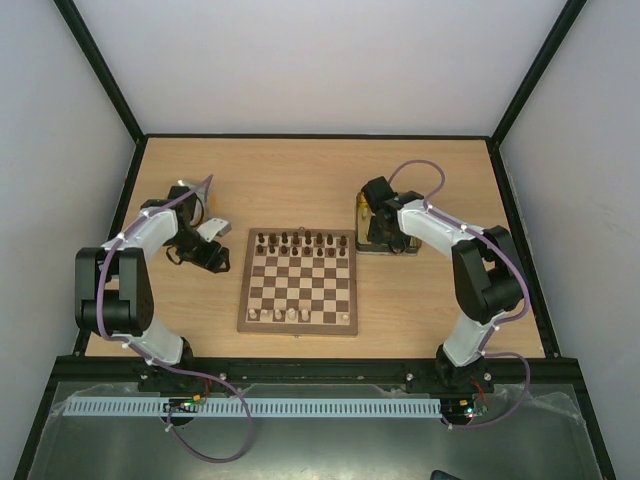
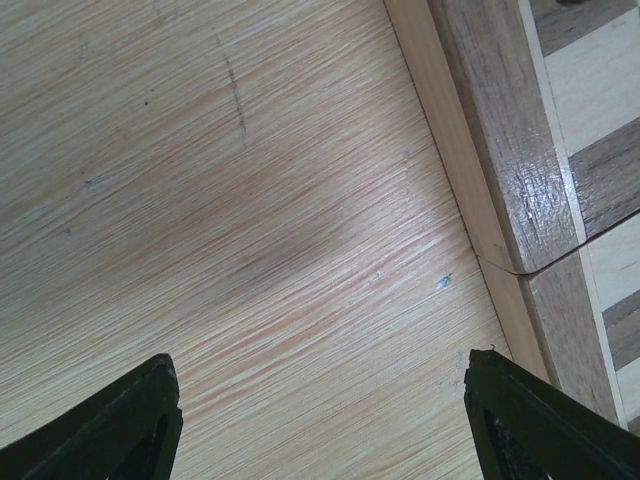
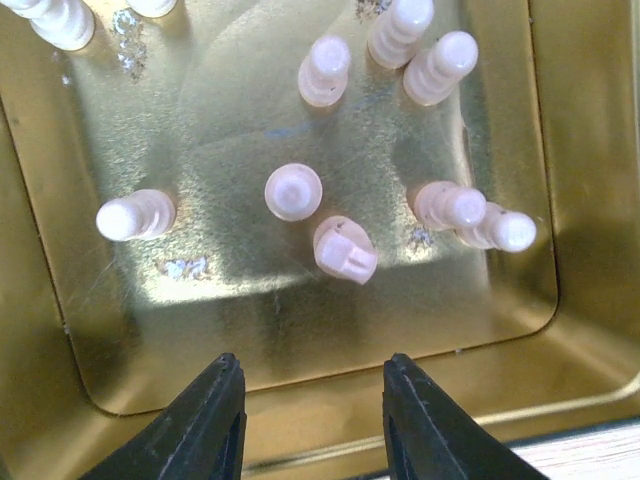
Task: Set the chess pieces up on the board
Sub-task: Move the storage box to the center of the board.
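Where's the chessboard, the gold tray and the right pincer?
chessboard [image 1: 298, 283]: top view, bare middle squares.
gold tray [image 3: 230, 110]: right wrist view, bare patch of floor.
right pincer [image 3: 311, 365]: right wrist view, midway between its fingertips.

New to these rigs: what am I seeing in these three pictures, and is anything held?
Two robot arms stand at the table's near edge. The overhead picture shows both, with the board between them: dark pieces along its far side, a few cream pieces on its near row. The other pictures come from wrist cameras. The left gripper is open over the table beside the board. The right gripper is open above a gold tray holding more cream pieces. Nothing is held.
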Tool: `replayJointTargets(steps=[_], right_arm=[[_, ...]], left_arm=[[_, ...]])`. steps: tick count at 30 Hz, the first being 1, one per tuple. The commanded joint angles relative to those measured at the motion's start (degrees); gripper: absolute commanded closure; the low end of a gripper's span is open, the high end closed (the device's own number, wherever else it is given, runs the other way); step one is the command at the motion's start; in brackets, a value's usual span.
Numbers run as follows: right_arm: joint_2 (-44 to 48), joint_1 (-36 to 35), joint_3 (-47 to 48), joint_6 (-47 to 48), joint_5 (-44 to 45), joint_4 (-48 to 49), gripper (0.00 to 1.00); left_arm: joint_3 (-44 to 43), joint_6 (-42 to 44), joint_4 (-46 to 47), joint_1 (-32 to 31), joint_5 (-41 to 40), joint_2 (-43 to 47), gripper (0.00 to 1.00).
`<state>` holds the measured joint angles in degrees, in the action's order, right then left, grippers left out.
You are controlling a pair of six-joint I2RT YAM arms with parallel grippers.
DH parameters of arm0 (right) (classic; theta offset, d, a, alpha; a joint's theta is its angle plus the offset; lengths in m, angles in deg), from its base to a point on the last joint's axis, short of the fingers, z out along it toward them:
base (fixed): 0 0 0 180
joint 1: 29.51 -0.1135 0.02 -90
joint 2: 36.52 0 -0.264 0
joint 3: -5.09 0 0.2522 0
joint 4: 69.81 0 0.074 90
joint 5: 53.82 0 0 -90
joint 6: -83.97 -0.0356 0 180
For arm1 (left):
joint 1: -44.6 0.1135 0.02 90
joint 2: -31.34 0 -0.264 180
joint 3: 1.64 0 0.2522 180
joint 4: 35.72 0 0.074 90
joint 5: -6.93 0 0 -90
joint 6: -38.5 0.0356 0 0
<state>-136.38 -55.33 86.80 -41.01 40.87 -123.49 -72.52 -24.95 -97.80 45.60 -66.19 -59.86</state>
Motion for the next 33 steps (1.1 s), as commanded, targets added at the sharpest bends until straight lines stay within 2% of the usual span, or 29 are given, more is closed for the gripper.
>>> replayJointTargets(steps=[1,21,33], right_arm=[[1.68,0.34,-2.14,-0.37,-0.37,-0.67,0.64],[15.31,0.33,-17.61,-1.12,-7.18,-1.21,0.65],[19.59,0.01,-20.75,-1.14,-9.56,-3.06,0.66]], left_arm=[[0.44,-0.17,-0.55,0.37,-0.09,1.34,0.23],[-1.74,-0.72,-0.98,0.32,0.12,-0.82,0.23],[-2.21,-1.13,-1.08,0.32,0.16,-0.85,0.23]])
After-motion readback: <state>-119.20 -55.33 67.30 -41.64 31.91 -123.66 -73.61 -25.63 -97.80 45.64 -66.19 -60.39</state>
